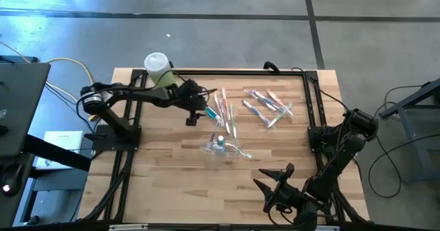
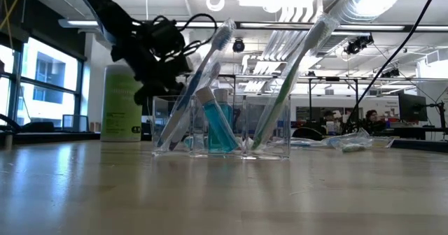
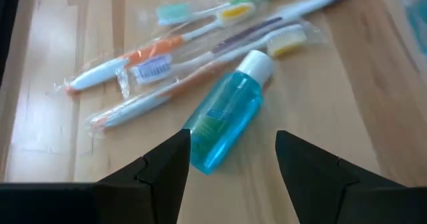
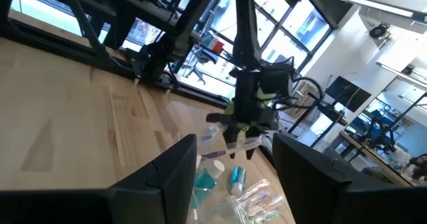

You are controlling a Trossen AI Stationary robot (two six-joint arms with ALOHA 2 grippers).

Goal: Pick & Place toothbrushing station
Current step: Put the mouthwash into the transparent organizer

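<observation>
Spread above a blue mouthwash bottle [image 3: 223,121] lying among wrapped toothbrushes [image 3: 167,64] on the table's [image 1: 165,183] far side, left claw [image 3: 230,157] looks ready to descend, pinch it; right claw [image 1: 275,183] waits spread, near right.

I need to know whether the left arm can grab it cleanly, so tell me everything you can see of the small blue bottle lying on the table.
The small blue bottle is clear plastic filled with turquoise liquid, with a white cap and a green-and-blue label on its side. It lies flat on the wooden table, cap pointing toward a heap of wrapped toothbrushes; the cap lies against the heap. The left gripper hovers over its bottom end, fingers open, not touching it.
</observation>
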